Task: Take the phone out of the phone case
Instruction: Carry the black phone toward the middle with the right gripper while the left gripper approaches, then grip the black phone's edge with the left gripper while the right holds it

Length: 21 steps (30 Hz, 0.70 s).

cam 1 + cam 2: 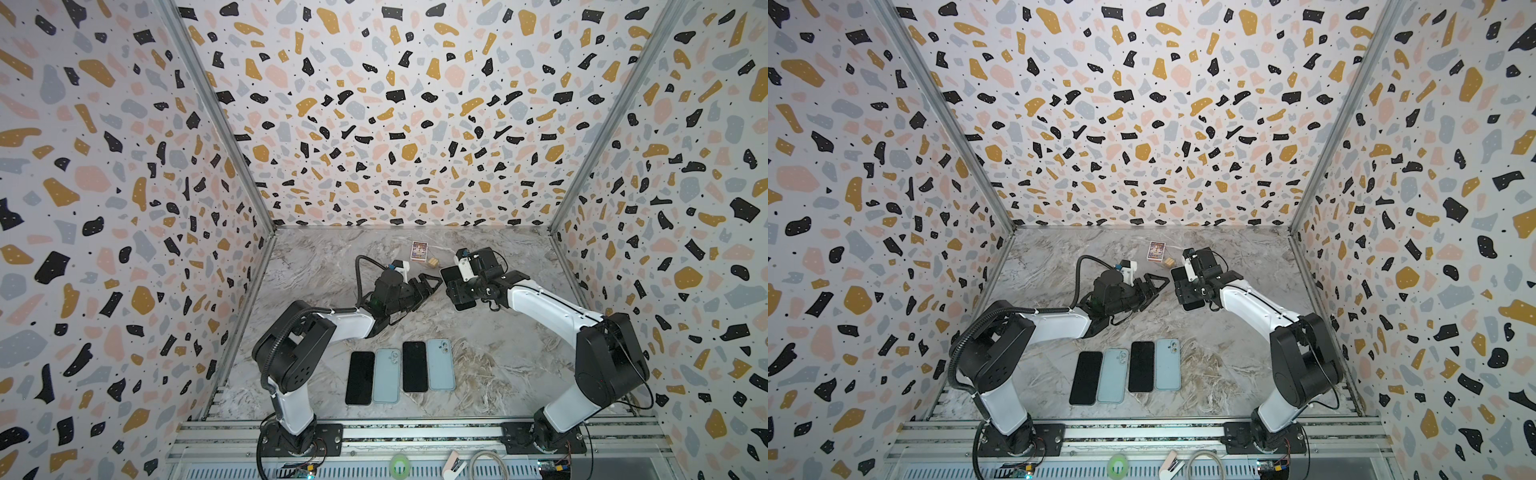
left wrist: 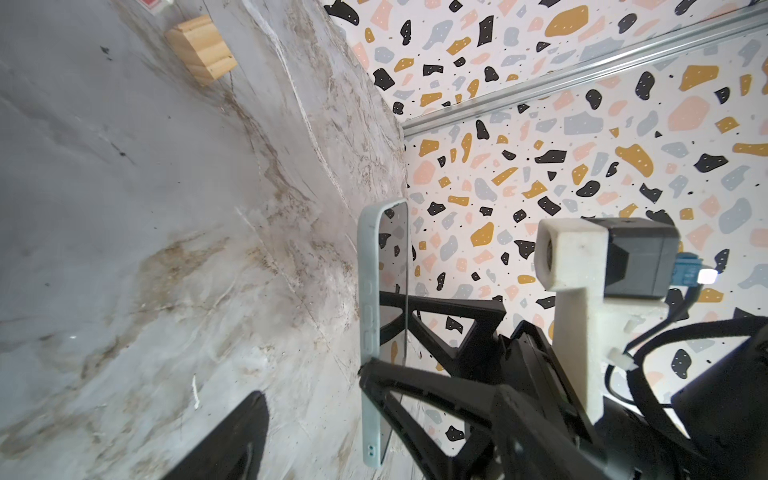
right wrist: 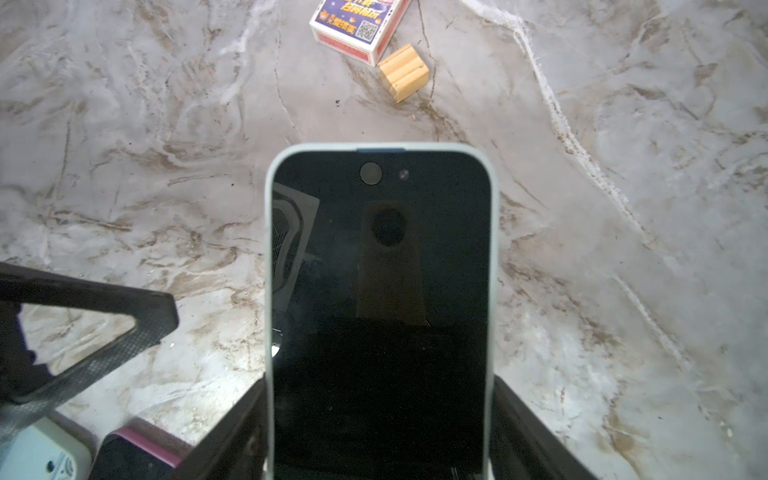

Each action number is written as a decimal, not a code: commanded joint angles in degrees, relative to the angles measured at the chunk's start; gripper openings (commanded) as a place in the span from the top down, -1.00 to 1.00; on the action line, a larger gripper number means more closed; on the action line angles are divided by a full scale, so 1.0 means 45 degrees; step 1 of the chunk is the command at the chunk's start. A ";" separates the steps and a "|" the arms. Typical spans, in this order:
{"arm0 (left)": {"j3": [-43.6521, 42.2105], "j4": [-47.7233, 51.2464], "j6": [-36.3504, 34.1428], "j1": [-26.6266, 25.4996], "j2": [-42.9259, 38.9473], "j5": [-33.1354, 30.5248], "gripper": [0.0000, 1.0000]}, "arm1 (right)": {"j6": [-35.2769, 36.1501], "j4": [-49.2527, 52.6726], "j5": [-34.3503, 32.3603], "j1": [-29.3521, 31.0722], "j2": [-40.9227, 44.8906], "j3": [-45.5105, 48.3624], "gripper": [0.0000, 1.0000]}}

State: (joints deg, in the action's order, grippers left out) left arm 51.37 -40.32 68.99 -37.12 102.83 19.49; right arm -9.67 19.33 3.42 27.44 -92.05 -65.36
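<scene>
One phone [image 3: 380, 270] in pale phone case [image 3: 493, 249], right pincer [image 3: 378, 399] clamped on that case, left pincer [image 1: 430, 288] apart beside

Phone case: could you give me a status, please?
Right gripper clamps cased phone, not yet separated. Left gripper open alongside. Nothing in the way.

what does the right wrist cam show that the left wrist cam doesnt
Only right wrist: the phone face-on, its dark screen and front camera showing. Only left wrist: the case edge-on with its side buttons, the terrazzo wall, the right arm's wrist camera. Both: the cased phone held in the right end effector, the wooden block, the marble table.
</scene>
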 commanded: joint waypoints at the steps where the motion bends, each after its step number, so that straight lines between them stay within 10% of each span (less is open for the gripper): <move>1: 0.0283 -0.1256 0.0330 0.0086 0.0172 0.0216 -0.69 | 0.0192 0.0019 0.0351 0.0326 0.0768 -0.0139 0.19; 21: 0.0341 -0.2600 0.1099 0.0144 0.1061 0.0358 -0.20 | 0.0221 0.0216 0.1139 0.1028 0.1421 0.0304 0.24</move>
State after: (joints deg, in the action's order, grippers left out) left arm 51.37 -48.03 73.43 -36.84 106.89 20.53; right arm -9.28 19.94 7.70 31.55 -88.31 -63.99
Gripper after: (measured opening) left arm 0.607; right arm 0.764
